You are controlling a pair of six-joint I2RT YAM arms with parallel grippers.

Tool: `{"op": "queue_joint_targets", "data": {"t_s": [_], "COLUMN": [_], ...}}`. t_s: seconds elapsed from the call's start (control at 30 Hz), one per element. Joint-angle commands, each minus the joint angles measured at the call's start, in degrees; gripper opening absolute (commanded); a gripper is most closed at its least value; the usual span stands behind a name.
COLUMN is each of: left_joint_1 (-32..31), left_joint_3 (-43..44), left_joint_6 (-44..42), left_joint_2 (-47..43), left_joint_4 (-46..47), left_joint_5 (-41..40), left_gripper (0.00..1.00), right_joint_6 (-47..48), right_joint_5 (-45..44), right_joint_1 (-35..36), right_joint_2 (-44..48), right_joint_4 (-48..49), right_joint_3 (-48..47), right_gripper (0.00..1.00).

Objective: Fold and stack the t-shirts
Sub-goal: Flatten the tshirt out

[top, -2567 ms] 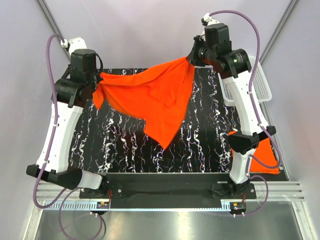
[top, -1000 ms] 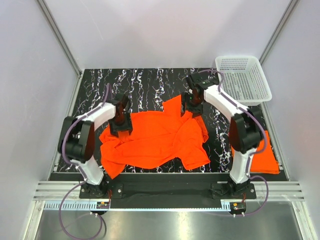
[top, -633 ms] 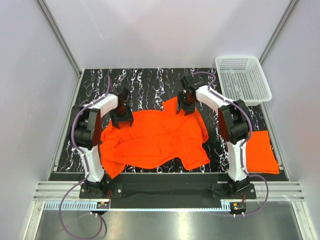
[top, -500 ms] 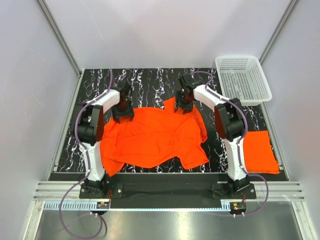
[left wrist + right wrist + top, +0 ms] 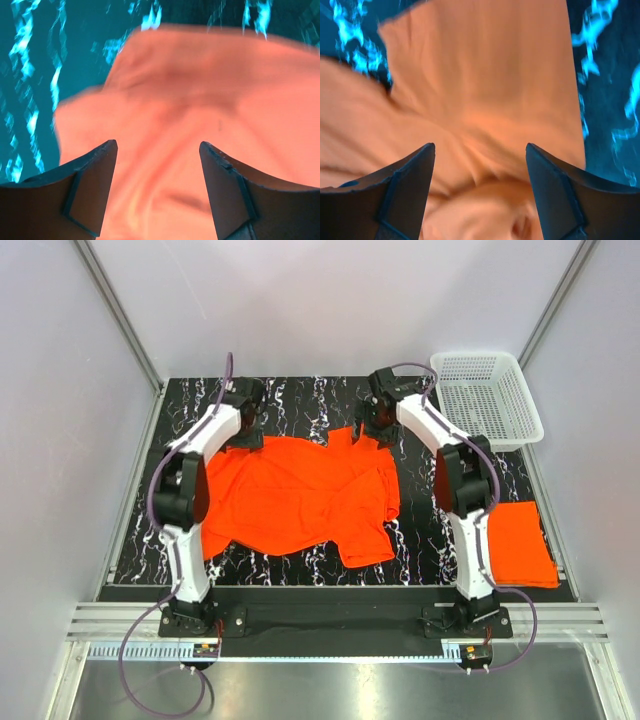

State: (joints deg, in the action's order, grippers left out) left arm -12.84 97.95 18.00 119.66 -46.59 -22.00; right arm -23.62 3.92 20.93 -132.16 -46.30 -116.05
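Observation:
An orange t-shirt (image 5: 300, 495) lies spread and wrinkled on the black marbled table (image 5: 300, 400). My left gripper (image 5: 243, 435) hangs over the shirt's far left edge, and my right gripper (image 5: 373, 430) over its far right corner. In the left wrist view the left gripper (image 5: 157, 146) is open, with the t-shirt (image 5: 200, 90) lying below the spread fingers. The right gripper (image 5: 480, 147) is open too, above rumpled cloth of the t-shirt (image 5: 480, 75). A second, folded t-shirt (image 5: 520, 545) lies at the right, partly behind the right arm.
A white mesh basket (image 5: 487, 395) stands at the far right corner, close to the right arm's forearm. Grey walls enclose the table on three sides. Both arms stretch from their bases at the near edge across the table's sides.
Both grippers have come down, laying the shirt on the table. Both sets of jaws have come off the cloth and now stand wide.

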Motion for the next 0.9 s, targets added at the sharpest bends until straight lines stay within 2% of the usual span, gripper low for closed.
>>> {"op": "queue_joint_targets", "data": {"t_s": [0.0,0.07,0.13,0.17,0.23,0.3,0.33,0.37,0.43,0.47,0.57,0.73,0.87], "left_joint_1": [-2.89,-3.94,-4.03,-3.95,-3.42,-2.72,-0.54,0.87,4.21,5.01,5.63,8.7,12.57], "left_joint_3": [-5.73,-14.16,-23.27,-26.46,-34.36,-38.69,-42.89,-45.11,-50.54,-53.28,-55.85,-56.29,-56.64], "left_joint_6": [4.91,7.3,11.34,12.66,16.26,21.17,22.77,24.26,28.04,29.97,31.22,37.71,43.07], "left_joint_2": [-14.95,-23.65,-30.15,-36.8,-43.51,-52.65,-57.99,-60.57,-66.79,-68.31,-71.66,-70.18,-68.77], "left_joint_4": [-3.06,-4.03,-4.65,-5.26,-6.66,-10.44,-12.37,-12.91,-13.7,-13.7,-14.58,-19.41,-19.77], "left_joint_5": [-1.65,-0.24,1.16,1.86,3.18,4.33,7.55,9.5,13.63,14.35,17.51,16.11,16.99], "left_gripper": [0.73,0.72,0.72,0.72,0.71,0.7,0.7,0.69,0.66,0.65,0.63,0.66,0.68], "right_joint_6": [1.73,2.17,2.43,2.61,2.79,2.26,1.48,1.12,-0.02,-0.29,-1.96,-3.8,-5.03], "right_joint_5": [-0.15,1.17,1.52,1.96,2.93,5.3,8.09,9.77,12.59,15.12,16.9,16.38,15.85], "right_joint_1": [0.69,0.96,1.22,1.48,1.57,1.57,1.66,1.57,1.66,1.66,1.75,1.57,1.66], "right_joint_2": [12.94,17.35,24.47,27.19,34.75,40.45,41.97,43.55,47.16,49.08,50.85,53.75,56.66], "right_joint_4": [-3.88,-4.06,-2.75,-1.78,0.76,1.3,1.22,1.22,3.13,5.15,7.1,7.46,8.16], "right_joint_3": [7.2,12.22,20.48,26.95,33.05,40.24,42.29,46.22,50.55,54.92,61.44,67.0,70.86], "right_gripper": [0.81,0.82,0.83,0.84,0.84,0.84,0.84,0.83,0.75,0.7,0.65,0.55,0.53]}}
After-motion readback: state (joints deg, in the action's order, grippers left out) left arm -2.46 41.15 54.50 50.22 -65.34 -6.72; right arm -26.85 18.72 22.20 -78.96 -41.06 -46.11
